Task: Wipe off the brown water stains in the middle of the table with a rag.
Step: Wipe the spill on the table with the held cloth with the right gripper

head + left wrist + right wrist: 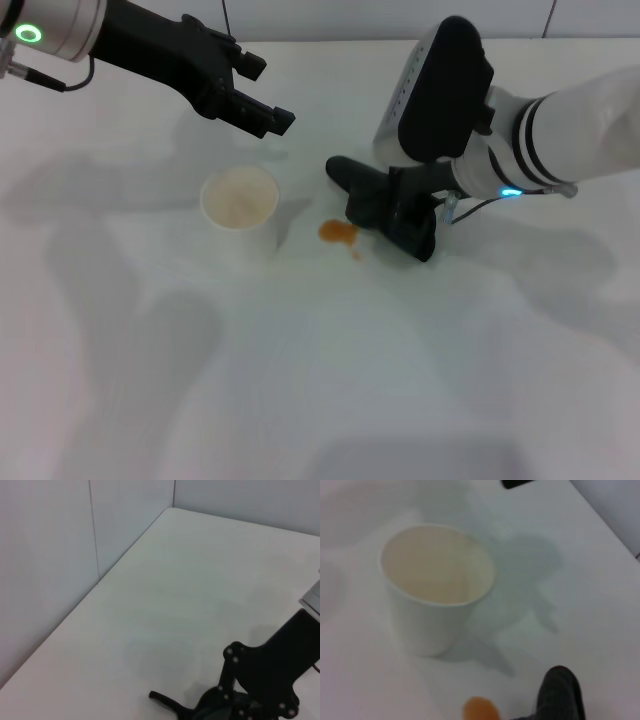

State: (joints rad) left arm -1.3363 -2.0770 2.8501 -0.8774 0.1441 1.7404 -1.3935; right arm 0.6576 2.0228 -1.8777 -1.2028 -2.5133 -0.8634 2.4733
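Brown water stains (338, 232) sit mid-table (300, 380), between your white cup (239, 197) and the rag (385, 205). Your right gripper (418, 222) clenches that rag just beside the blotch; your left gripper (262, 95) hovers released above the cup.

You have the paper cup (239, 197) standing left of the stain (338, 232); the rag (385, 205) lies just right of the stain, on the table (300, 360).

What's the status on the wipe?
Right gripper holds rag on table, beside brown stain. Left gripper open, raised behind cup. Cup close to stain.
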